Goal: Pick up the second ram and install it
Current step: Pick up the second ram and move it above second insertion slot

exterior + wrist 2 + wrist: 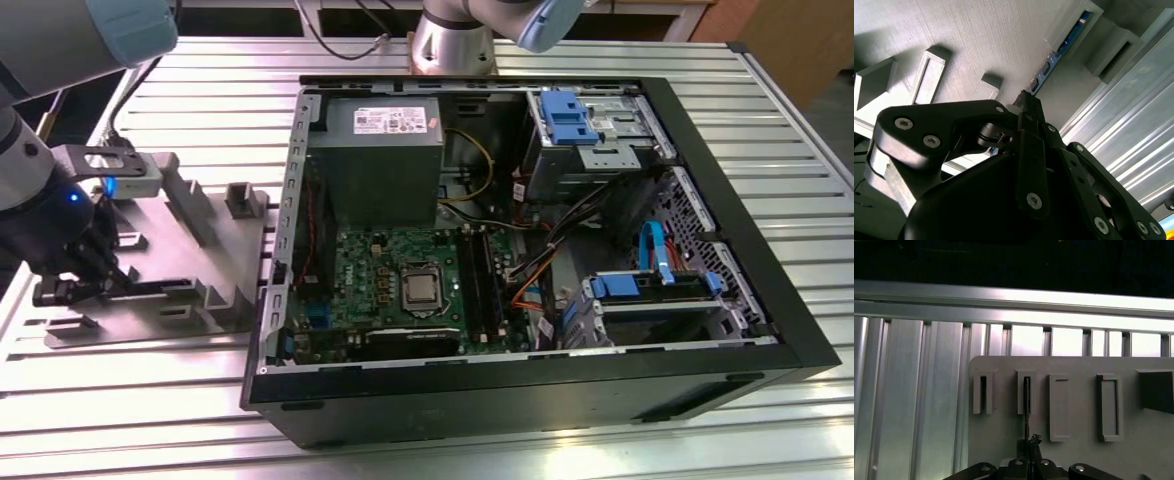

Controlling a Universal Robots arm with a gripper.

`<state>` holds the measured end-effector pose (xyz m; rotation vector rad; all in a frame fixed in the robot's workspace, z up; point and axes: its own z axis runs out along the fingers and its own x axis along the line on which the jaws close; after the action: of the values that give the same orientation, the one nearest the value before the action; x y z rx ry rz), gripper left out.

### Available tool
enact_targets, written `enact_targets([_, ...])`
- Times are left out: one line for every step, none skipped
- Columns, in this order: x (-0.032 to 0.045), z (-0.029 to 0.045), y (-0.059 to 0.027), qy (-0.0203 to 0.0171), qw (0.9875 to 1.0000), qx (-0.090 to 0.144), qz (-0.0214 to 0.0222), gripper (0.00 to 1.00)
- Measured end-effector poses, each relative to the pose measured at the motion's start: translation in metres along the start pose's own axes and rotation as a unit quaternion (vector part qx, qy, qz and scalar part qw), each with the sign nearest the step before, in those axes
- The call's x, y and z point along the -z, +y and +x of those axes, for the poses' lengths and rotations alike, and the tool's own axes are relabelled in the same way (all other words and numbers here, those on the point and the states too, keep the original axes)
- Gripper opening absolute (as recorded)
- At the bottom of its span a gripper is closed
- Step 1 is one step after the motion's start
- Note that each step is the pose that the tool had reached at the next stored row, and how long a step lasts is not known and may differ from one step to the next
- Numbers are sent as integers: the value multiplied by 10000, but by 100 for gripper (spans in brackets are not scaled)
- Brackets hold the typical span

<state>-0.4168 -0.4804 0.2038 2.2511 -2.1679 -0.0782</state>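
Note:
The second ram (1056,55) is a thin blue-green stick standing on edge in a slotted holder of the grey fixture plate (979,40). In the first wrist view the second ram (1026,407) shows edge-on, running from a holder slot down to my gripper (1027,444). The black fingers of the gripper (1028,102) are closed together on the stick's near end. In the exterior view my gripper (60,292) is low over the fixture plate (174,230), at the exterior view's left of the open computer case (747,300). The green motherboard (387,265) lies inside the case with long black slots (478,285).
The case holds a grey power supply (380,150), blue-tabbed drive cages (581,125) and loose cables (534,270). Several raised holders (247,200) stand on the fixture plate. Everything rests on a slatted aluminium table (134,400). The arm's base (454,45) stands behind the case.

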Motion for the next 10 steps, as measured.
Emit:
enact_targets([14, -1, 0, -1, 10000, 0, 1, 11])
enact_targets([31, -1, 1, -2, 10000, 0, 3, 11])
enact_targets([55, -2, 2, -2, 10000, 0, 2, 11])
enact_targets([78, -3, 3, -2, 10000, 0, 3, 11])
enact_targets([105, -3, 4, -2, 10000, 0, 3, 11])
enact_targets([135, -4, 6, -2, 10000, 0, 2, 11])
enact_targets([167, -5, 7, -2, 10000, 0, 2, 11])
enact_targets([199, -6, 9, -2, 10000, 0, 3, 11])
enact_targets([234, -6, 10, -2, 10000, 0, 2, 11])
enact_targets([263, -7, 12, -1, 10000, 0, 2, 11])
